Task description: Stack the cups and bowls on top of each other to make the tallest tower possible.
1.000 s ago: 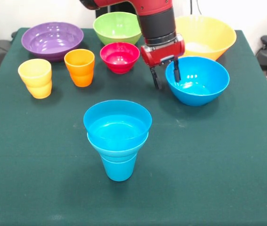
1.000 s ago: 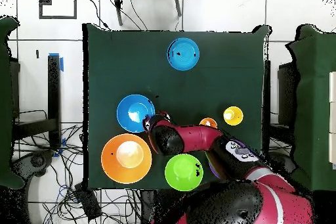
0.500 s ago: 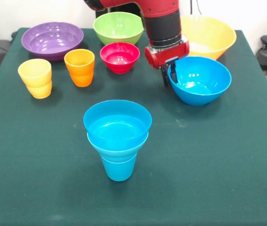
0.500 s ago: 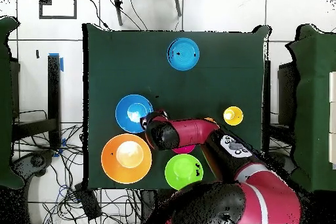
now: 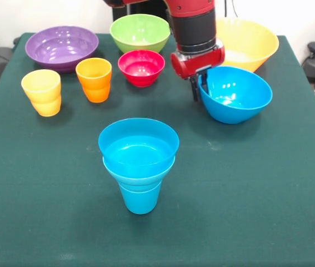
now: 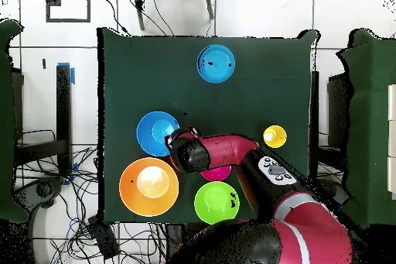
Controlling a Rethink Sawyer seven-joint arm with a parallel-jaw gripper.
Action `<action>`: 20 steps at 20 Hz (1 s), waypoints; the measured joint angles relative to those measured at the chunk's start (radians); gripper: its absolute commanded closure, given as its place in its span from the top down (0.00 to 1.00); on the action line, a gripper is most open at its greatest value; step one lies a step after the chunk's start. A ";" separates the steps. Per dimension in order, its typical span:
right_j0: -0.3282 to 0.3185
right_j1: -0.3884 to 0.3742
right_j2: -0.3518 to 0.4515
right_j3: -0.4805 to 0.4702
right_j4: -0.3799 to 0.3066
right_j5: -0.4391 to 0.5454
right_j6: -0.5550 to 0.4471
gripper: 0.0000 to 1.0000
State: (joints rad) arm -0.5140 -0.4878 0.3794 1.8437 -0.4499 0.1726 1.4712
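Tower: blue bowls nested on blue cup | gripper clamped on tilted blue bowl rim

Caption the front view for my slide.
Red gripper pinching the tilted glossy blue plastic bowl's rim, behind a blue cup-and-bowl stack.

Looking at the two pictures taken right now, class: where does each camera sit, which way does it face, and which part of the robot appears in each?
Front view: across the table, above it, looking down at a slant, facing the arm coming down; gripper clamped on the large blue bowl rim.
Overhead view: above, looking straight down; arm reaches up from the bottom.
Shared: the blue tower, that bowl, the other bowls and cups.
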 measured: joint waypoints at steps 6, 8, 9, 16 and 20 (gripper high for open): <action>-0.038 -0.010 0.012 -0.001 0.013 0.030 0.000 0.00; -0.048 -0.023 0.024 -0.002 0.030 0.041 0.000 0.00; -0.051 -0.031 0.032 -0.001 0.041 0.049 0.000 0.00; -0.054 -0.069 0.095 -0.007 0.126 0.117 0.000 0.00; -0.050 -0.088 0.152 -0.026 0.200 0.205 0.000 0.00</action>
State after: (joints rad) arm -0.5645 -0.5759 0.5313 1.8177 -0.2501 0.3773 1.4710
